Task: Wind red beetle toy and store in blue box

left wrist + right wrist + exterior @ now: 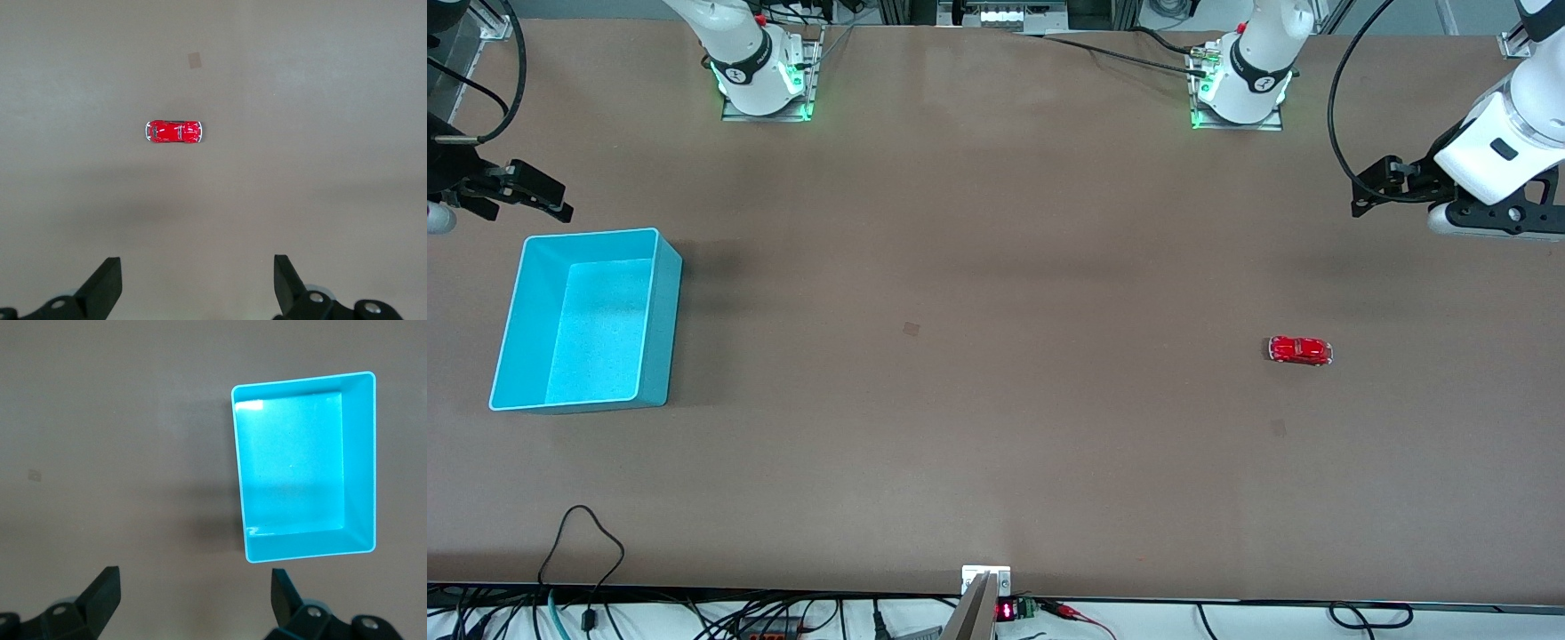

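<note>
Both of my jaws stand wide, nothing held: left gripper (197, 287) up over the table's left-arm end, right gripper (193, 603) waiting near the blue box (665, 293). Red beetle toy (1299, 350) sits on its wheels, well apart from the box. Risk: tiny, glossy body slips or rolls off as I pinch

Your brown counter (996, 267) carries the blue box (660, 329) toward the right arm's end and the red beetle toy (1299, 350) on its wheels toward the left arm's end, well apart.

Glossy red beetle toy (1299, 350) and smooth shiny plastic blue box (660, 302) rest on a matt brown table (996, 267).
</note>
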Robot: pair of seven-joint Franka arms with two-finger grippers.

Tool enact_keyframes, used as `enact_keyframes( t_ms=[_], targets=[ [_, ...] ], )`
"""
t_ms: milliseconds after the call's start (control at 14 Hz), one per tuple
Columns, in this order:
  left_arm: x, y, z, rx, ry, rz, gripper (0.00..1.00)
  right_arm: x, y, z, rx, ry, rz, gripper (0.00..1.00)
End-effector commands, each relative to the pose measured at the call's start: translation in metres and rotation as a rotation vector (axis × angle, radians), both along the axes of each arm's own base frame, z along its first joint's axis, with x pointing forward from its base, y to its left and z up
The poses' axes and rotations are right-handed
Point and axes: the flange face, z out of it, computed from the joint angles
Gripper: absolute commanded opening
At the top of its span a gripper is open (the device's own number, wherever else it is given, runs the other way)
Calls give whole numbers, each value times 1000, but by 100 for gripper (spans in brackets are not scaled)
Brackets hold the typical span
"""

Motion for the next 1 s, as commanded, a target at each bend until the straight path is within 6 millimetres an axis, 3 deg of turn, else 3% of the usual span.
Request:
enact_keyframes(
  t_ms=[0,571,714,786,929],
  targets=[
    [5,0,6,17,1,1,100,-3,1,6,-10,-5,14,100],
    [3,0,-2,19,54,4,100,-4,2,6,-9,1,6,100],
    [-9,-5,-14,29,178,1,100,-4,2,6,-3,-1,-2,100],
    [-9,-6,-32,35,261,-8,100,-4,2,6,-3,1,-1,100],
    [-21,-2,-49,41,398,-6,100,-4,2,6,-3,1,1,100]
  ],
)
